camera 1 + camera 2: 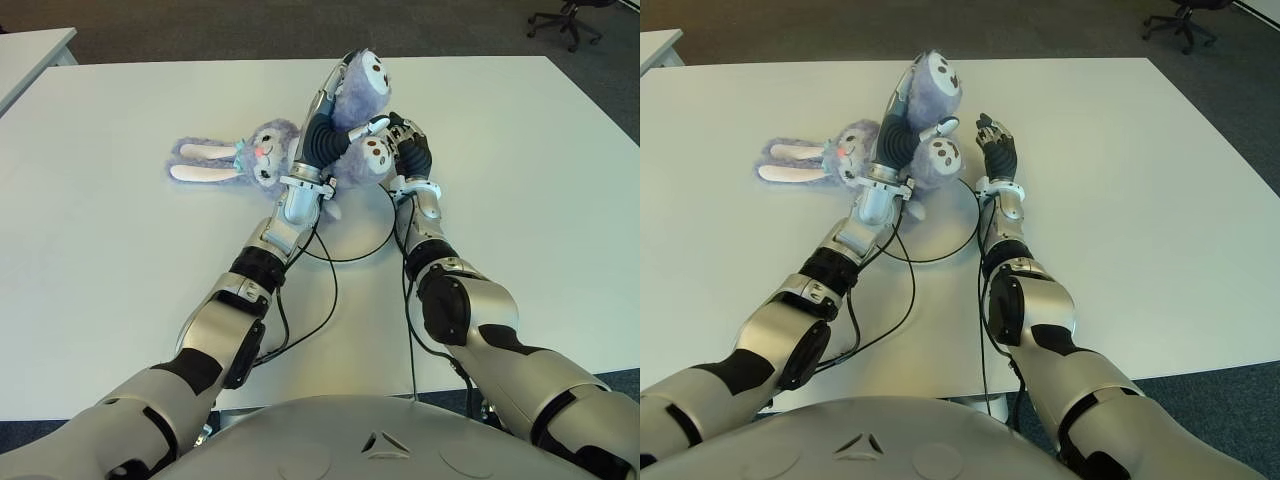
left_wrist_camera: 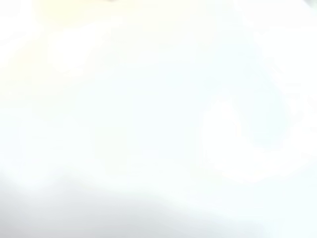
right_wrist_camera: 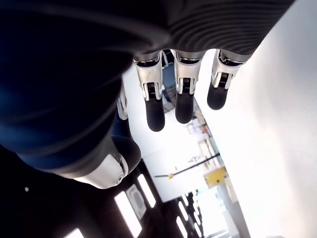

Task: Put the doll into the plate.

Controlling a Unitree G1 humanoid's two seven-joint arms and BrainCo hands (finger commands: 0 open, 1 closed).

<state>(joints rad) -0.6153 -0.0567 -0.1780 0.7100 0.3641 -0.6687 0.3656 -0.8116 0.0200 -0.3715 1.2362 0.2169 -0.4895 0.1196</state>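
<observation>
The left hand [image 1: 908, 128] lay across the doll [image 1: 855, 140], stretched sideways on the desk [image 1: 1120, 180]; the right hand [image 1: 996, 150] hovered alongside, fingers apart.

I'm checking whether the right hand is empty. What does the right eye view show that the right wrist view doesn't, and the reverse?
Only the right eye view: the purple doll lying on the white table, the left hand laid over it, and an office chair beyond. Only the right wrist view: the right hand's fingers from close by, spread and holding nothing, with ceiling lights behind. Both: the right hand, just right of the doll.
</observation>
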